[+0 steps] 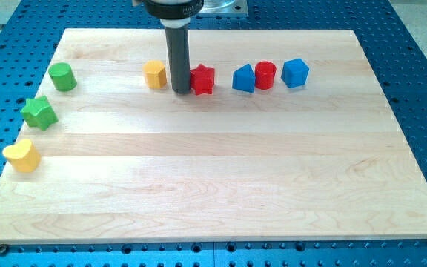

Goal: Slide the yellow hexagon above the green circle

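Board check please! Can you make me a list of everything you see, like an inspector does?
Surface: wooden board, flat.
Job's things: yellow hexagon near the view's top; green circle far to its left.
Clutter: green star, yellow heart, red star, blue block, red cylinder, second blue block.
Grippers: none; my tip sits between the yellow hexagon and red star.
Cables: nothing seen.
Surroundings: blue perforated table.
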